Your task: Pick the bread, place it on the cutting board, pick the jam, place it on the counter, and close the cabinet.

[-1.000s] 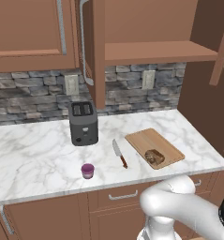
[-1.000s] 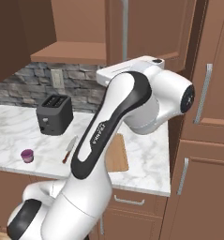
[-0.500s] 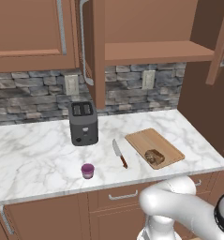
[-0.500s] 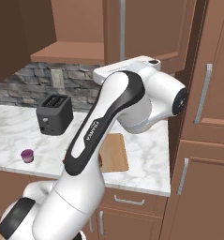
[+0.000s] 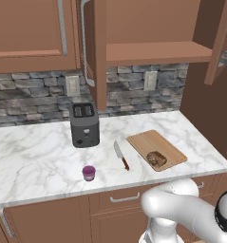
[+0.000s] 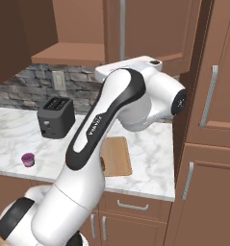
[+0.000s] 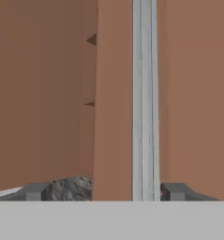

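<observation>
Hand view looks straight at the cabinet (image 7: 118, 93) door edge, with its long silver bar handle (image 7: 144, 98) running top to bottom between the two dark finger tips. No lettering, brand or label can be read on anything in the scene except the robot arm. The gripper (image 7: 104, 191) has its jaws standing wide apart, one tip on each side of the door edge and handle; the right tip is against the bar, but nothing is gripped.

From the left base view, the cabinet (image 5: 148, 28) hangs open over the counter (image 5: 34, 152), its right door (image 5: 219, 40) swung out at the far right. The bread (image 5: 156, 159) lies on the near part of the cutting board (image 5: 148, 141), which rests on the right side of the counter. The jam (image 5: 89, 172) stands on the counter near its front edge, left of a red-handled knife (image 5: 120, 155) and in front of a dark toaster (image 5: 84, 124) by the stone backsplash.
</observation>
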